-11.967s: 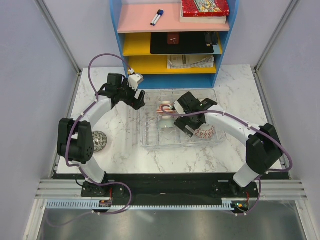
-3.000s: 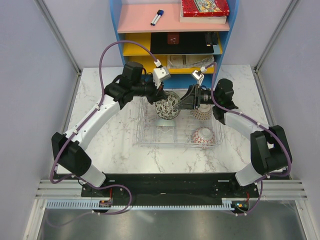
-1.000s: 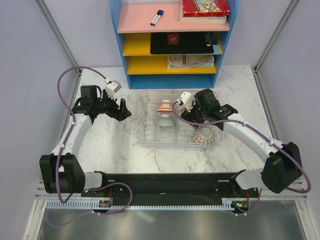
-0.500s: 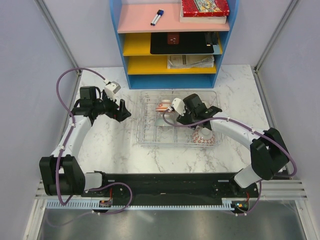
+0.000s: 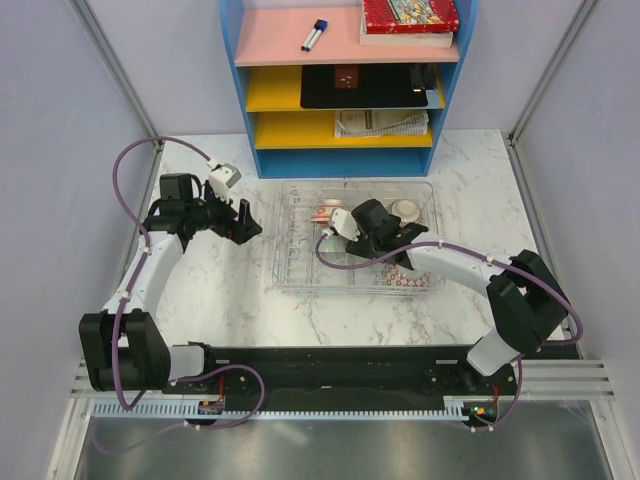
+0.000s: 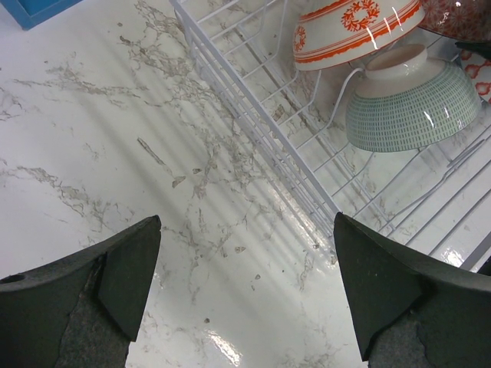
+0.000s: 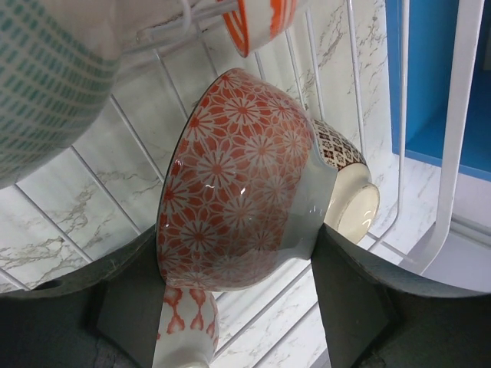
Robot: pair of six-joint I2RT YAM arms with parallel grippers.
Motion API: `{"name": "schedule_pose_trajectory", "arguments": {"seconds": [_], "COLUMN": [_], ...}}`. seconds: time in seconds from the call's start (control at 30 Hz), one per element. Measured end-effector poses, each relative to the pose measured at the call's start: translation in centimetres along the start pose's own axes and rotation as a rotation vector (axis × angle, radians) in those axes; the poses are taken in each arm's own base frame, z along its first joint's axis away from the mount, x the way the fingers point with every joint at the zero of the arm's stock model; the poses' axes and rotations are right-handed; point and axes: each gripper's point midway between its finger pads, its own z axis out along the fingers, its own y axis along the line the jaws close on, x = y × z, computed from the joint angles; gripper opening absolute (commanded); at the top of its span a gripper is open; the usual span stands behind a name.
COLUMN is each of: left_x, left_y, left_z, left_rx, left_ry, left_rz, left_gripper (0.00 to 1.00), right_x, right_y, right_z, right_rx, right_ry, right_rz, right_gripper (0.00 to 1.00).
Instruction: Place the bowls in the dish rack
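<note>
The clear dish rack [image 5: 290, 262] lies mid-table. My right gripper [image 5: 366, 236] is down inside it, and in the right wrist view this gripper [image 7: 234, 257] is shut on a red floral bowl [image 7: 238, 172] tilted on edge, one finger on each side. A white bowl with red diamonds [image 7: 184, 330] sits just below it and a brown-patterned bowl with a cream foot [image 7: 349, 195] behind. An orange-and-white bowl [image 6: 345, 31] and a grey-green bowl [image 6: 410, 103] stand in the rack. My left gripper [image 6: 245, 284] is open over bare marble left of the rack [image 6: 253, 115].
A blue shelf unit [image 5: 345, 90] with pink and yellow shelves stands right behind the rack, holding a pen, books and papers. Metal posts and grey walls close both sides of the marble table [image 5: 200, 300].
My right gripper has moved a little farther back inside the rack. The left arm has moved left and up a little, open.
</note>
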Motion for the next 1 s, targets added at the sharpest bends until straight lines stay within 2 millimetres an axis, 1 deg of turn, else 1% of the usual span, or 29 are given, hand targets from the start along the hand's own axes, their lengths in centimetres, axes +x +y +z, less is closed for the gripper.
{"name": "schedule_pose_trajectory", "arguments": {"seconds": [0.43,0.47,0.5,0.53,0.6,0.63,0.67,0.8,0.83,0.9,0.93,1.0], "left_x": [-0.3,-0.3,-0.3,-0.3,-0.3,-0.3,-0.3,-0.2,-0.2,-0.1,-0.1,0.0], "left_y": [0.3,0.3,0.3,0.3,0.3,0.3,0.3,0.3,0.3,0.3,0.3,0.3], "left_z": [0.0,0.0,0.0,0.0,0.0,0.0,0.0,0.0,0.0,0.0,0.0,0.0], "left_rx": [-0.008,-0.008,-0.008,-0.008,-0.008,-0.009,-0.009,-0.01,-0.009,-0.009,-0.009,-0.009], "left_ry": [-0.013,-0.013,-0.013,-0.013,-0.013,-0.014,-0.015,-0.013,-0.012,-0.011,-0.01,-0.01], "left_rz": [0.008,0.008,0.008,0.008,0.008,0.009,0.009,0.007,0.006,0.005,0.005,0.004], "left_gripper": [1.0,1.0,1.0,1.0,1.0,1.0,1.0,1.0,1.0,1.0,1.0,1.0], "right_x": [-0.6,-0.7,-0.8,-0.9,-0.9,-0.9,-0.9,-1.0,-1.0,-1.0,-1.0,-1.1], "right_y": [1.2,1.2,1.3,1.3,1.4,1.4,1.5,1.6,1.6,1.6,1.7,1.7], "right_z": [0.5,0.6,0.7,0.8,0.9,0.8,0.8,0.8,0.8,0.8,0.8,0.8], "right_rx": [0.045,0.052,0.058,0.063,0.068,0.069,0.069,0.065,0.064,0.063,0.062,0.059], "right_ry": [0.029,0.031,0.034,0.036,0.043,0.044,0.043,0.041,0.041,0.04,0.04,0.038], "right_rz": [-0.138,-0.144,-0.151,-0.158,-0.174,-0.178,-0.18,-0.184,-0.185,-0.185,-0.186,-0.185], "right_gripper": [0.0,0.02,0.06,0.13,0.21,0.37,0.42,0.55,0.66,0.74,0.81,0.87]}}
